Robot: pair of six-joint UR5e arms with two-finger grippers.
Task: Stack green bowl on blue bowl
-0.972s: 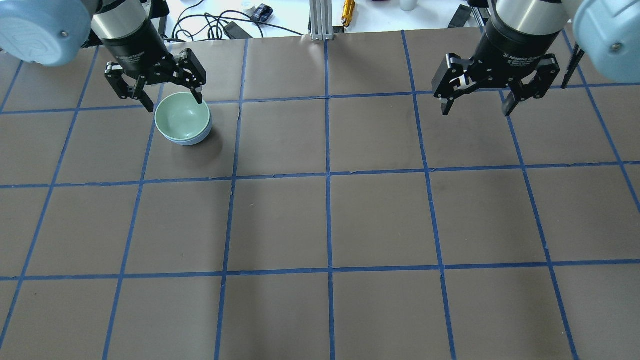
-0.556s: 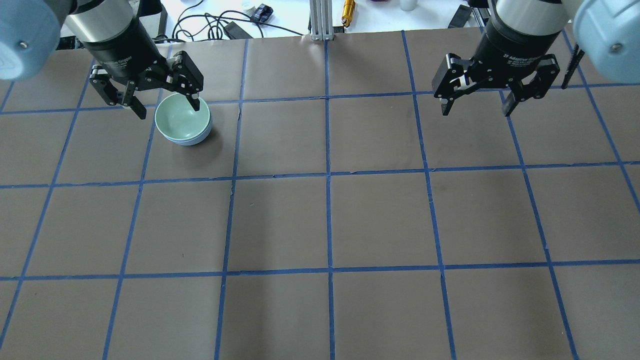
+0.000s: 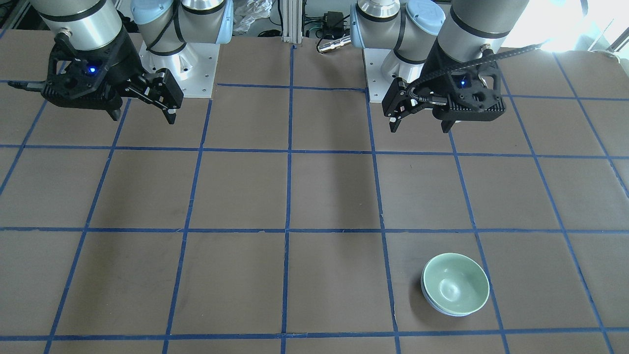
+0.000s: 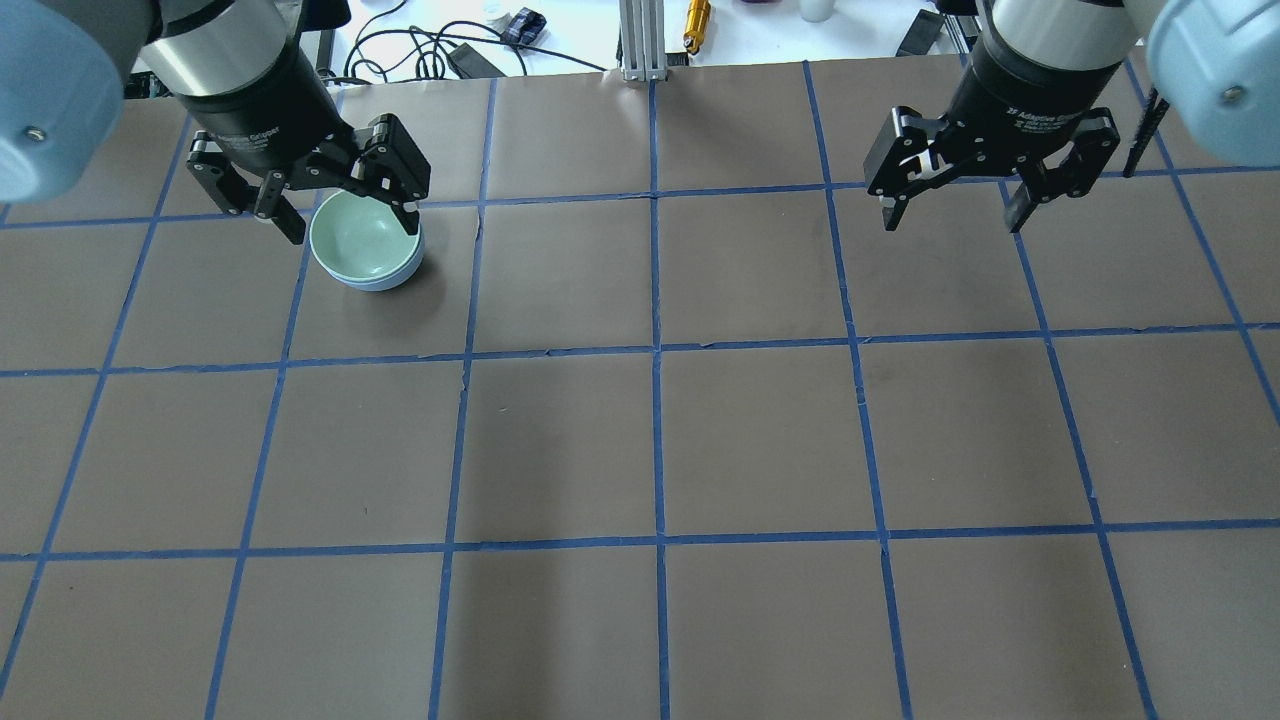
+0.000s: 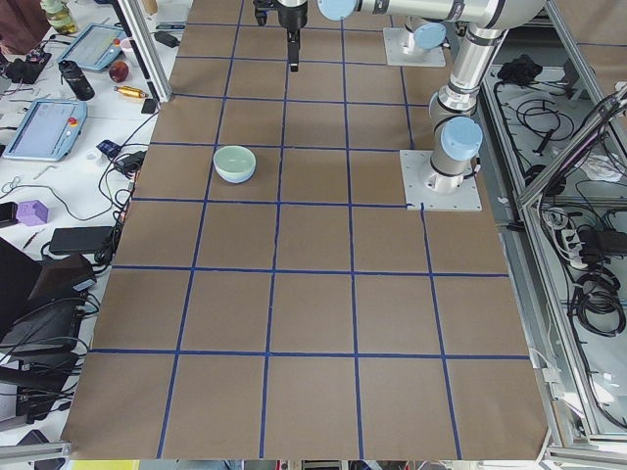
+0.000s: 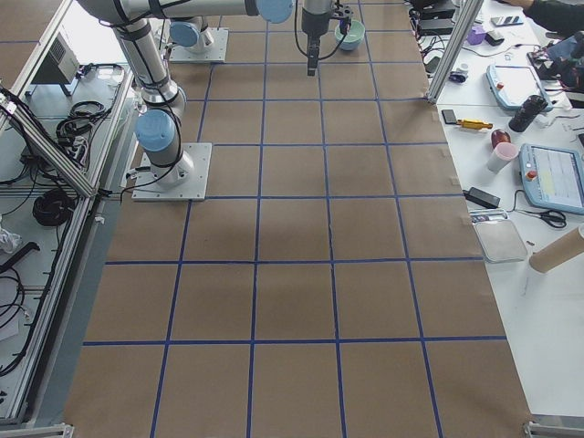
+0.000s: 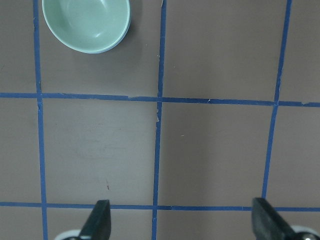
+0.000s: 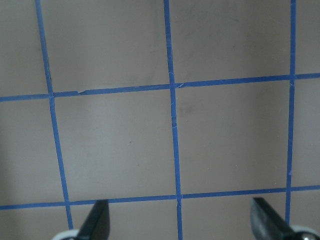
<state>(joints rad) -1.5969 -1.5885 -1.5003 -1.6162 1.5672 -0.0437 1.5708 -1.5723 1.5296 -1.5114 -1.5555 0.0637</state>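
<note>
Overhead, left to right.

Left gripper (image 3: 418,129) – fingers spread wide, holding nothing. It hangs above the tabletop (image 4: 760,440). From overhead it overlaps the rear rim of the bowls. The front-facing view puts it well apart from them, toward the robot's base. Its wrist camera shows both fingertips (image 7: 100,220) over bare brown paper, with the bowls far off at the top left corner.

The green bowl (image 4: 362,238) sits nested upright inside the blue bowl (image 4: 380,285). Only a thin crescent of blue shows under the green rim. The pair rests on the tabletop in the left half, inside one square of the blue tape grid (image 4: 657,450), just beside a tape line on its left. Nothing touches the stack.

Beyond the far edge of the paper are black cables (image 4: 400,45), a black adapter (image 4: 462,60), an aluminium post (image 4: 640,40) and a yellow tool (image 4: 696,22). All lie off the work area, well apart from the bowls.

Right gripper (image 4: 951,222) – fingers also wide apart, nothing between them. It hovers over the far right squares, well apart from the stack. Its wrist camera shows only paper and tape lines.
</note>
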